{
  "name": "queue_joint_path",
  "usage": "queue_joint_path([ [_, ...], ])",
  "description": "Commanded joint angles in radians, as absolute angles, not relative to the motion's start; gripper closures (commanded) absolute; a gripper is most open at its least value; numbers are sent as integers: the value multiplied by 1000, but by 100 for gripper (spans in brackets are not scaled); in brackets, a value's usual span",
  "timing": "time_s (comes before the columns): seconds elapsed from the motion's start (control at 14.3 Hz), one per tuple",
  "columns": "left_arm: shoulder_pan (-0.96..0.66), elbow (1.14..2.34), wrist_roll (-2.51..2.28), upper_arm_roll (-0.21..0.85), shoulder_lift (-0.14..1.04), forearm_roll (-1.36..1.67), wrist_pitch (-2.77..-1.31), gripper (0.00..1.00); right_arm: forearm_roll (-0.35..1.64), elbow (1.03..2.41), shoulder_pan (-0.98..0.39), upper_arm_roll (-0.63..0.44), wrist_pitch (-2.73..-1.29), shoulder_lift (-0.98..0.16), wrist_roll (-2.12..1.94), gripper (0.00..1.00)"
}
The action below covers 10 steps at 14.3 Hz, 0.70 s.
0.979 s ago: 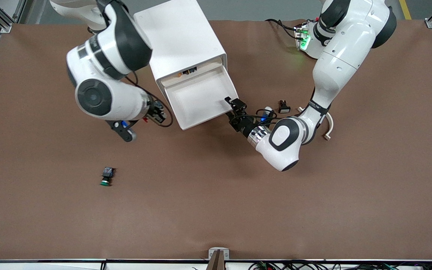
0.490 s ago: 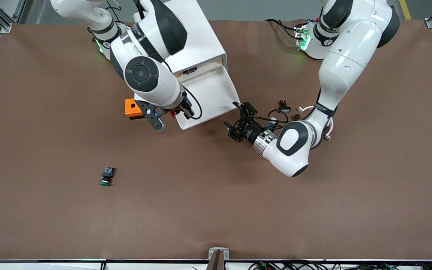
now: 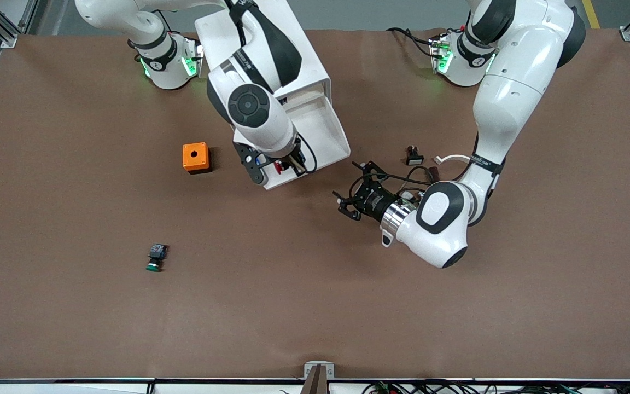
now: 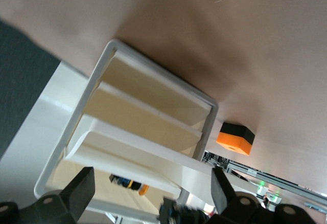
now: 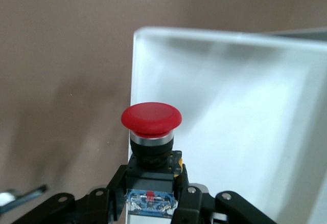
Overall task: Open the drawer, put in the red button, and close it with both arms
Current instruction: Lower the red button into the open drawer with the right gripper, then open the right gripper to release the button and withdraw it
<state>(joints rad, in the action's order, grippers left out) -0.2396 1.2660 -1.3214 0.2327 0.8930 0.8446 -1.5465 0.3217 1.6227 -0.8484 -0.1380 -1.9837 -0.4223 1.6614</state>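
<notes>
1. We see the white cabinet (image 3: 271, 49) standing near the right arm's base, with the drawer (image 3: 323, 131) pulled out toward the front camera; its white tray shows bare where the arm does not cover it.
2. The right gripper (image 3: 287, 166) hangs over the front corner of the open drawer, its fingers pinched on the red button (image 5: 151, 118).
3. In the right wrist view we see the button held upright, its round red cap on top and its dark body clamped between the fingers (image 5: 110, 201), right above the drawer's front rim (image 5: 134, 81).
4. The left gripper (image 3: 354, 192) is well up over the bare table, beside the drawer's front corner and toward the left arm's end; its jaws are spread wide and hold nothing.
5. The left wrist view looks at the cabinet's front (image 4: 143, 127), where we make out the stacked drawers and the open one jutting out.
6. An orange box (image 3: 195, 157) with a round hole on top sits on the table beside the drawer, toward the right arm's end.
7. A green-capped button (image 3: 155, 258) lies well nearer the front camera than the orange box.
8. A small black part (image 3: 414, 156) and a white clip (image 3: 449, 159) lie near the left arm's forearm.
</notes>
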Motion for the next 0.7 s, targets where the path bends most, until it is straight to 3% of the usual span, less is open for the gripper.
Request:
queue_joint_path([
  [0.0,-249,1262,-1217,222,859,773,-1636,0,339,1719,-896,-147,-2057,-370,1701,100],
  [0.28,-262,1259,-1105,239,819,594,-1741,0,339,1747,-914,-146,-2102,-371,1700,96],
  [0.35,-265,1259,-1098,241,812,553,-1765,0,341,1746,-913,-147,-2102,-371,1700,49],
  [0.63,-296,1259,-1085,244,790,372,-1868,0,339,1744,-905,-152,-2086,-364,1691,4],
])
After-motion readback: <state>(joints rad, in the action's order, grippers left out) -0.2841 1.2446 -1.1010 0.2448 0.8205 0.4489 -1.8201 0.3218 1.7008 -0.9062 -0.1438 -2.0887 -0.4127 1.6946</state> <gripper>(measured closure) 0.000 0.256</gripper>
